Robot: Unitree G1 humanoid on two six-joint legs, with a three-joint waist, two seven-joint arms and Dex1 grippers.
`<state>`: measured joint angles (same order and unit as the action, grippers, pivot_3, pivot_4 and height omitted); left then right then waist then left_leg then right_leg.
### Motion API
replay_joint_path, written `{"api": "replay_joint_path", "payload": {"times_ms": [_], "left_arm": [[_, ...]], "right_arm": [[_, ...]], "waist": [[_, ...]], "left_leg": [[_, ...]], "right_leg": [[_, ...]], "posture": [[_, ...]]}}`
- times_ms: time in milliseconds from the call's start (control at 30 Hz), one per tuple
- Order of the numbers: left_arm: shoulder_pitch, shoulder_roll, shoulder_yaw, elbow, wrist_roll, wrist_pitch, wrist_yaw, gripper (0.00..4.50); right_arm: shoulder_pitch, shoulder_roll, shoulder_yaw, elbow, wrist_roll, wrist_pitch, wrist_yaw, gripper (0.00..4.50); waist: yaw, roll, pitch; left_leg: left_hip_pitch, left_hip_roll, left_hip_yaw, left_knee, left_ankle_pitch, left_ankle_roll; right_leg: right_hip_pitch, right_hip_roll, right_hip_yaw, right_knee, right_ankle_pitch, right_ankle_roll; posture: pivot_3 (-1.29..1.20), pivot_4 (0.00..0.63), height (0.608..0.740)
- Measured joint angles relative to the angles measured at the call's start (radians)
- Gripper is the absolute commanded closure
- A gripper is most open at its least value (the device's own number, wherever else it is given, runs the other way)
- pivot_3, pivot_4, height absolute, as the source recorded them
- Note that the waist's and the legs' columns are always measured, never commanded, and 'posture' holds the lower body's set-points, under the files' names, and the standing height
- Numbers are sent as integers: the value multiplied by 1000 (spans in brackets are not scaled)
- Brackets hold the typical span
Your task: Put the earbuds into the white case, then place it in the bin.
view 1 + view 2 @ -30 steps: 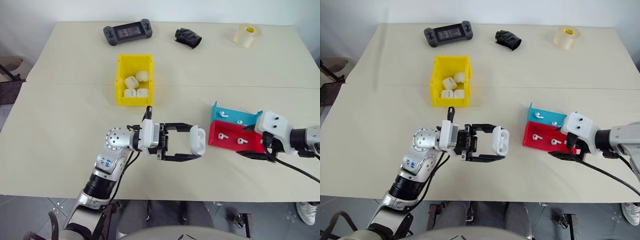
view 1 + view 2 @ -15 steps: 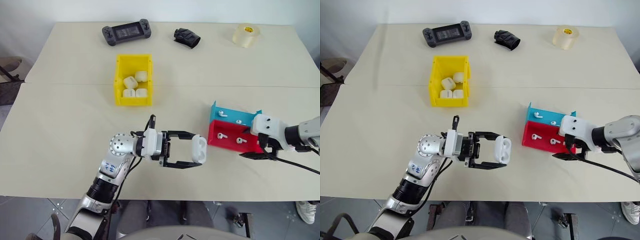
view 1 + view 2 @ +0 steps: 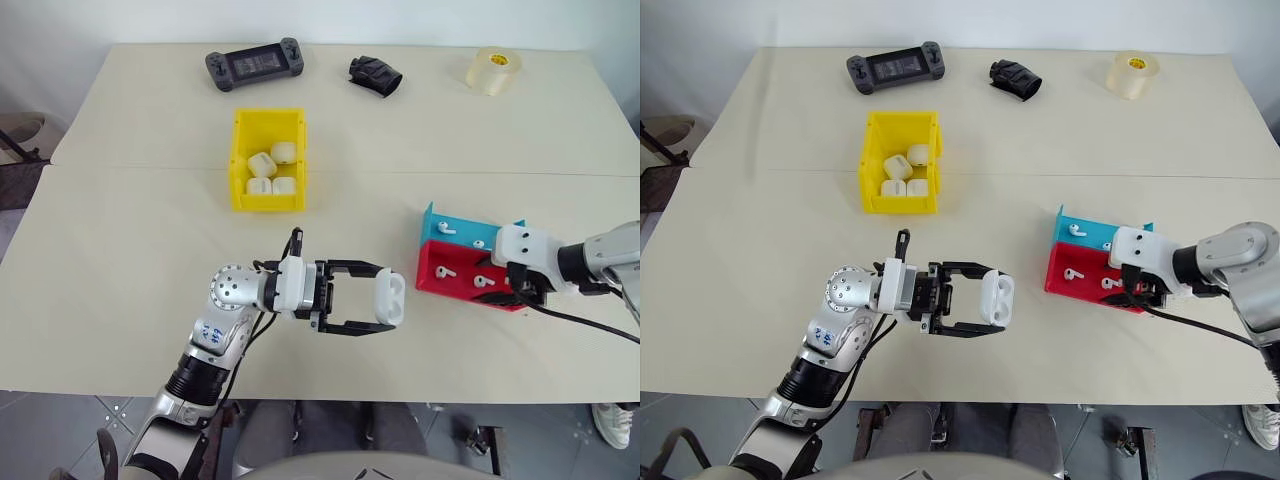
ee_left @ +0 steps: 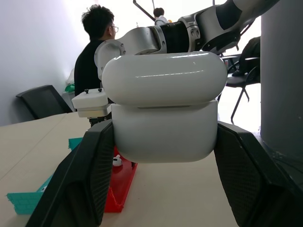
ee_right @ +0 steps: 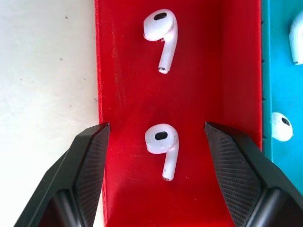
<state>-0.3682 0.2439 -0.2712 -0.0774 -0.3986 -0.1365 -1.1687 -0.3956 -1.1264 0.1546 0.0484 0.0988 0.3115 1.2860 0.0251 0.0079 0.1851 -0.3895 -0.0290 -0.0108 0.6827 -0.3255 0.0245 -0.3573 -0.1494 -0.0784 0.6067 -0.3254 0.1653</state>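
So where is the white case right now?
The white case is off the table, clamped in the left gripper near the table's front edge, between the yellow bin behind it and the red tray to its right.

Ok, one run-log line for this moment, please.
left gripper: shut on glossy white case, lid open | right gripper: open over earbud in red plastic tray | yellow bin: four white cases
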Motion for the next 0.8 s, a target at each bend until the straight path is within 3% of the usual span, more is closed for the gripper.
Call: {"api": "replay_joint_path", "payload": {"times_ms": [33, 133, 333, 367, 800], "left_arm": [[0, 0, 0, -2, 0, 4, 2, 1721], [0, -1, 0, -8, 0, 12, 10, 1721], [-2, 0, 0, -28, 0, 20, 20, 1721], [-4, 0, 0, -28, 0, 22, 21, 1721], [-26, 8, 8, -27, -11, 28, 3, 1721]], "right_arm": [[-4, 0, 1, 7, -3, -5, 5, 1206], [-13, 3, 3, 24, -10, -8, 16, 1797], [-24, 21, 3, 34, -22, -21, 29, 3858], [-25, 23, 3, 33, -22, -23, 29, 4022], [25, 30, -53, -23, 10, 8, 24, 4022]], "waist": [[0, 0, 0], [0, 0, 0], [-1, 0, 0], [-1, 0, 0], [0, 0, 0]], "left_leg": [[0, 0, 0, 0, 0, 0], [0, 0, 0, 0, 0, 0], [0, 0, 0, 0, 0, 0], [0, 0, 0, 0, 0, 0], [0, 0, 0, 0, 0, 0]], "right_leg": [[0, 0, 0, 0, 0, 0], [0, 0, 0, 0, 0, 0], [0, 0, 0, 0, 0, 0], [0, 0, 0, 0, 0, 0], [0, 0, 0, 0, 0, 0]], "posture": [[0, 150, 740], [0, 150, 740], [0, 150, 740], [0, 150, 740], [0, 150, 740]]}}
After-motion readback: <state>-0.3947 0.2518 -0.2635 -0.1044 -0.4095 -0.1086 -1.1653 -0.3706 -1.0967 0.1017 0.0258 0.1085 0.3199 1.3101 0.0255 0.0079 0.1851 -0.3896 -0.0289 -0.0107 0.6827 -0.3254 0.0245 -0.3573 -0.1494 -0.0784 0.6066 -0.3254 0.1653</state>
